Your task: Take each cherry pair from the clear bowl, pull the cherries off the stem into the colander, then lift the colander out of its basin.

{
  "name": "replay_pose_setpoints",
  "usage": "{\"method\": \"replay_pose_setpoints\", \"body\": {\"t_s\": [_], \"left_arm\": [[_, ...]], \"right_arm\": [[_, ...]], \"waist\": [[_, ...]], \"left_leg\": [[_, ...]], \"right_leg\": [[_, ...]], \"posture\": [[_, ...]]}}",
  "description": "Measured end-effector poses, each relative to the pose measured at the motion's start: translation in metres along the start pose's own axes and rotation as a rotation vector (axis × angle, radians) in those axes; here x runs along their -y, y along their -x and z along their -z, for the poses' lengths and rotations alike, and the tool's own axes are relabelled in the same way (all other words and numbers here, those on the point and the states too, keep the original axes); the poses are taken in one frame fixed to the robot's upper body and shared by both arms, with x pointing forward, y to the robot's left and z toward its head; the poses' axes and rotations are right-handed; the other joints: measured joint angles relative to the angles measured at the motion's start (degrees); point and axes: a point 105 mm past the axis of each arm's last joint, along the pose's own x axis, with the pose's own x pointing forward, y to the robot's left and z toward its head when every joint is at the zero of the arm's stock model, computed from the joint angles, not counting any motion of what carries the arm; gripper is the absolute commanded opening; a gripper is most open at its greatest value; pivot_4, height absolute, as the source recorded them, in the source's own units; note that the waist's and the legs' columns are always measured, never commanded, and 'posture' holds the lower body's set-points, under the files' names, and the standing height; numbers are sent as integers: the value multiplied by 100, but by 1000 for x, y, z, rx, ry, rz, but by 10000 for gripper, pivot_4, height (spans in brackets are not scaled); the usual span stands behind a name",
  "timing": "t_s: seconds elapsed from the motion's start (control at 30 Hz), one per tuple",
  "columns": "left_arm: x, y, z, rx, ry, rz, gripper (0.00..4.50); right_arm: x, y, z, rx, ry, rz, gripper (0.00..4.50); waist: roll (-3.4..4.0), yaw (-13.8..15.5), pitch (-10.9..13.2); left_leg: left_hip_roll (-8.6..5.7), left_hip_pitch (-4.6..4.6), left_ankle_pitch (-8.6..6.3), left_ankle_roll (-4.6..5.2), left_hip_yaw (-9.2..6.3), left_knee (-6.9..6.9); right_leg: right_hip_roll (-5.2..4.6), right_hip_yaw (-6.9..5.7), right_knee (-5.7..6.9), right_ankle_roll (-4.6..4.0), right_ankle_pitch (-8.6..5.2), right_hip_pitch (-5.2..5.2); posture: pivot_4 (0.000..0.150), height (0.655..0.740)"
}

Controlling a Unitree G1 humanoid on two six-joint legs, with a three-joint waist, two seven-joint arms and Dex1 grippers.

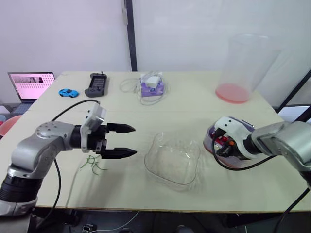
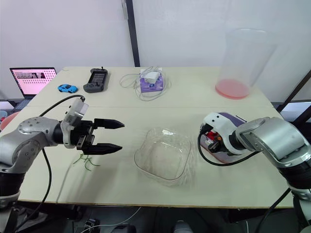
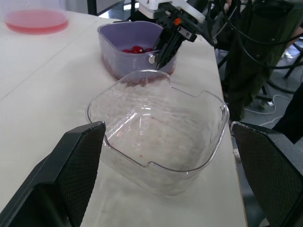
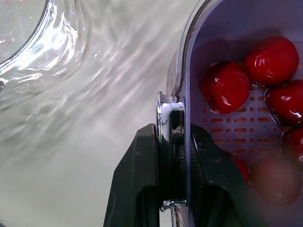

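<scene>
The clear bowl sits mid-table and looks empty, with no cherry pairs left in it. That suggests the stemming is done and the step in hand is lifting the colander out of its basin. The purple colander stands just to the right of the bowl, close to it but apart. Several red cherries lie on its perforated floor, stems off as far as can be seen. A few bare green stems lie on the table well to the left of the bowl. The right gripper is clenched on the colander's rim at the side facing the bowl, with one finger inside the purple wall and the other outside. The basin's clear lip runs right along that spot, and it cannot be told whether the outer finger has caught the basin wall too. The left gripper hangs to the left of the bowl above the stems, fingers spread wide and pointing toward it, holding nothing. The next move probably calls for a slow, straight lift by the right arm, keeping the grip firm so the thin rim does not slip. A pinch on one side is likely to tip the colander away from the bowl and let the cherries roll, so it should be kept as level as possible. If the basin rises with it, the free left gripper could cross past the bowl and hold the basin down.
</scene>
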Motion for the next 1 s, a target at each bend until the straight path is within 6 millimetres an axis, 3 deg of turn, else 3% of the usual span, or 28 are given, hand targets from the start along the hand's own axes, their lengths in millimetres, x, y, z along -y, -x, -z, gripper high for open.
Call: {"method": "replay_pose_setpoints", "body": {"t_s": [0.57, 1.0], "left_arm": [[-4, -5, -4, 36, -7, 7, 45000], [-11, -9, -4, 43, -22, 9, 45000]], "right_arm": [[5, 49, -20, 56, 60, 28, 2318], [7, 52, -20, 58, 58, 37, 2318]], "waist": [[1, -1, 1], [1, -2, 1]], "left_leg": [[0, 0, 0, 0, 0, -1], [0, 0, 0, 0, 1, -2]], "right_leg": [[0, 0, 0, 0, 0, -3], [0, 0, 0, 0, 0, -3]], "posture": [[1500, 7332], [1500, 7332]]}}
